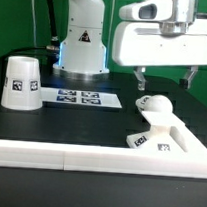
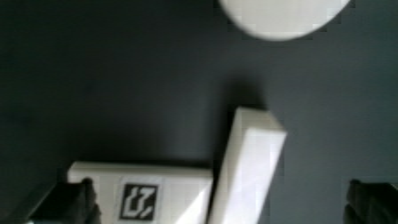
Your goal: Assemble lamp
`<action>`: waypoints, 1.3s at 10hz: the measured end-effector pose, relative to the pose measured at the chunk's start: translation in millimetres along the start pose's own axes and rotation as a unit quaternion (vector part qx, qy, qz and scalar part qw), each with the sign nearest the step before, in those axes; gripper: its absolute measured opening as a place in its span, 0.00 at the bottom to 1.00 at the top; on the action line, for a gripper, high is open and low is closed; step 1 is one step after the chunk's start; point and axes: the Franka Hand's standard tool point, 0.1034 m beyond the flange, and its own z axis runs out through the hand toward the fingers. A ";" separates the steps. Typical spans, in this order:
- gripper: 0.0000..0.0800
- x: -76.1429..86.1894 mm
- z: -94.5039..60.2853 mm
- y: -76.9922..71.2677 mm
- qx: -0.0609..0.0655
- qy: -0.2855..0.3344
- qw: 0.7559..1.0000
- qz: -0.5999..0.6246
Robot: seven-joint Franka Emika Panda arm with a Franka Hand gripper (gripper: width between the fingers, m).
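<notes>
The white tapered shade (image 1: 22, 83) stands on the table at the exterior view's left, with tags on its side. The round white bulb (image 1: 152, 104) lies at the right, and shows as a white disc in the wrist view (image 2: 283, 15). The flat square base (image 1: 147, 143) with its tags lies in front of the bulb, against a white bar. In the wrist view the base (image 2: 143, 195) shows one tag. My gripper (image 1: 165, 80) hangs open and empty above the bulb and base. In the wrist view the gripper (image 2: 222, 205) straddles the base's edge and the bar.
The long white rail (image 1: 88, 160) runs along the table's front, and its side arm (image 1: 180, 129) angles back toward the bulb; the arm also shows in the wrist view (image 2: 249, 160). The marker board (image 1: 87, 95) lies mid-table. The robot's pedestal (image 1: 82, 45) stands behind it.
</notes>
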 end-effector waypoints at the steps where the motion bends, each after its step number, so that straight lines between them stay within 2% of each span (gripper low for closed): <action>1: 0.87 -5.4 4.8 -9.8 0.001 -0.006 1.000 -0.015; 5: 0.87 -5.1 5.3 -7.7 0.002 -0.007 0.999 -0.031; 6: 0.87 -9.3 10.0 -5.6 0.005 -0.021 0.996 -0.083; 7: 0.87 -14.8 16.1 -3.1 0.013 -0.050 0.992 -0.117; 9: 0.87 -24.2 24.9 -0.6 0.022 -0.083 0.987 -0.133; 13: 0.87 -24.3 24.3 -2.5 0.020 -0.085 0.988 -0.126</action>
